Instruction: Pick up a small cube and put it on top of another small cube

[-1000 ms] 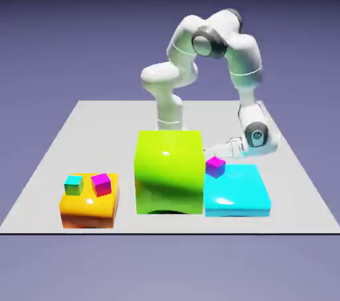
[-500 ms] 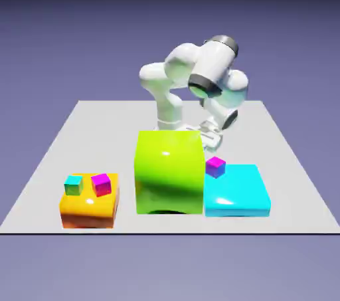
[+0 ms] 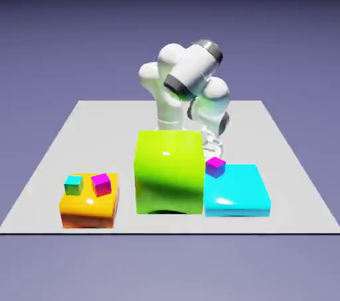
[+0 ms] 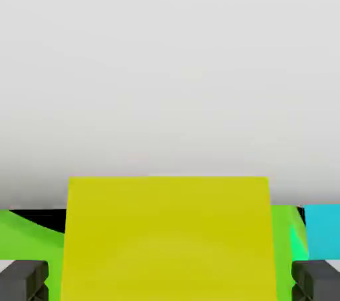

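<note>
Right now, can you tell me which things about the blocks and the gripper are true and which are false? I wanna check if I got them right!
1. The big green block is between the orange block and the flat cyan block. True.
2. The small teal cube is stacked on a small magenta cube. False: they sit side by side on the orange block.
3. The flat cyan block is taller than the big green block. False: the green one is much taller.
4. The gripper is shut. False: its fingertips stand wide apart.
5. The hand view shows a yellow shape between the fingertips. True.
</note>
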Robot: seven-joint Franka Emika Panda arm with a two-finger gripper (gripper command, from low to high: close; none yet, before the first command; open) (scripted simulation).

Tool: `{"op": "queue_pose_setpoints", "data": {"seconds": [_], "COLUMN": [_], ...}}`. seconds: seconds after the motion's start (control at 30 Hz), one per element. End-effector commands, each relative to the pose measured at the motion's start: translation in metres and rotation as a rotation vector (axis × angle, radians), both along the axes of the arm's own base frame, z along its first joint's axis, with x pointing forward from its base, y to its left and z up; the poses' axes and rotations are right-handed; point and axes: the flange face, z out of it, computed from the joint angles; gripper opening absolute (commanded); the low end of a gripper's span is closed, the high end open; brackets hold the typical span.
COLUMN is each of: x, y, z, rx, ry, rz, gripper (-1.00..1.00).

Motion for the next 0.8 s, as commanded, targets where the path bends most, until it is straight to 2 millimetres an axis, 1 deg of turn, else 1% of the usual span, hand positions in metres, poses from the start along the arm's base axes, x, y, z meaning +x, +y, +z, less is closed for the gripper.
{"op": "queue_pose_setpoints", "data": {"seconds": [0.0,0.13,0.17,0.23,0.37,0.5,0.63,0.77], "x": [-0.008,-0.039,-0.035,-0.024,-0.011,0.001,0.014,0.026], "y": [0.005,0.022,0.027,0.032,0.039,0.049,0.064,0.084], "z": [0.005,0.029,0.033,0.036,0.043,0.052,0.063,0.076], "rx": [0.001,0.001,-0.012,-0.101,-0.270,-0.392,-0.463,-0.479], "ry": [0.000,0.001,-0.011,0.017,0.133,0.281,0.460,0.666], "rz": [-0.001,0.000,-0.003,-0.067,-0.229,-0.404,-0.572,-0.722], "gripper": [-1.00,-1.00,-1.00,-1.00,-1.00,-1.00,-1.00,-1.00]}}
